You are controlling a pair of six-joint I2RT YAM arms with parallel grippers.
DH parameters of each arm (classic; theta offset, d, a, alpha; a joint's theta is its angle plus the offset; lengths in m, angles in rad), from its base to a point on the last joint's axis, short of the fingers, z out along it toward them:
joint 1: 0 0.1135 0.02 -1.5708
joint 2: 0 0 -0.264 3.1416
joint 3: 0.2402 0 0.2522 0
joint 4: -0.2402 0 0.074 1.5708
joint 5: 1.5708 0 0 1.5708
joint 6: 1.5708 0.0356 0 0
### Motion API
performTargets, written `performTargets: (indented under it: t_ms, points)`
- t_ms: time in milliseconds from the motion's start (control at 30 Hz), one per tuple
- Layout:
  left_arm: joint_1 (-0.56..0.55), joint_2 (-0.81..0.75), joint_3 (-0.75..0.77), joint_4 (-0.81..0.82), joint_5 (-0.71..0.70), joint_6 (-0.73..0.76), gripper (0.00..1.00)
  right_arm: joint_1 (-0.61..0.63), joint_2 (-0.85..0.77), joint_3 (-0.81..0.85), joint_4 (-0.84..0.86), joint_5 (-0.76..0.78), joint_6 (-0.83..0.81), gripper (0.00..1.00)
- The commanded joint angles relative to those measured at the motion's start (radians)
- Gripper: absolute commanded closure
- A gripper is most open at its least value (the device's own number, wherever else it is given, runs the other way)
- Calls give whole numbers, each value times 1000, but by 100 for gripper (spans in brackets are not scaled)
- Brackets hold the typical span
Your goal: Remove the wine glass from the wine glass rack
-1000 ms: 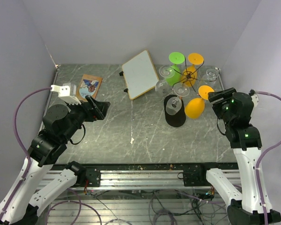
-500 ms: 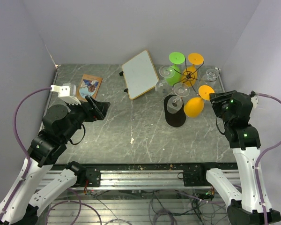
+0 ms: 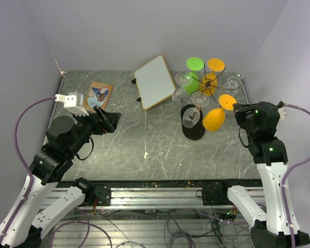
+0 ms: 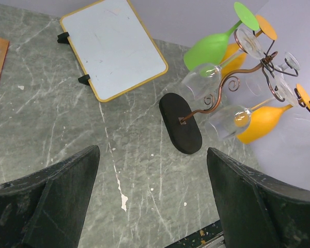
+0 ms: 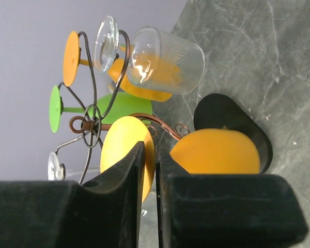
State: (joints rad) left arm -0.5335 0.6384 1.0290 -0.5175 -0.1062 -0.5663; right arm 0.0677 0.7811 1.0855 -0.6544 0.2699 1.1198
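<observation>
The copper wire wine glass rack (image 3: pixel 210 82) stands on its black oval base (image 3: pixel 193 130) at the back right, hung with clear, green and orange glasses. My right gripper (image 3: pixel 236 109) is shut on the rim of an orange wine glass's round foot (image 3: pixel 227 101). In the right wrist view the fingers (image 5: pixel 144 170) pinch the edge of the orange foot (image 5: pixel 125 150), with the rack's hub (image 5: pixel 90 125) behind. My left gripper (image 3: pixel 109 120) is open and empty far left; its view shows the rack (image 4: pixel 217 101) ahead.
A white board with a yellow frame (image 3: pixel 155 81) lies at the back centre. A printed card (image 3: pixel 98 95) lies at the back left. Grey walls close in the back and both sides. The rack stands near the right wall.
My right gripper has moved in toward the orange glass and shut on its foot's rim. The glass has shifted slightly. The left arm has not moved.
</observation>
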Motion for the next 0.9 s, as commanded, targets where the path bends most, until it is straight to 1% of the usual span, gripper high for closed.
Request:
performTargets:
  t_ms: [0, 100, 200, 367, 500, 867]
  points:
    - [6, -4, 14, 3, 14, 2, 5, 2, -3, 19, -35, 38, 40, 91]
    - [6, -5, 13, 3, 14, 0, 5, 2, -2, 28, -36, 32, 51, 94]
    - [6, -7, 14, 0, 10, 2, 5, 2, -3, 48, -32, 20, 38, 100]
    - [7, -6, 13, 0, 6, 1, 5, 2, -10, 81, -32, -5, 5, 100]
    - [6, -1, 9, 5, 11, -3, 5, 2, -15, 101, -45, -38, 9, 100]
    - [6, 6, 8, 9, 21, -6, 5, 2, -15, 96, -12, -147, 89, 100]
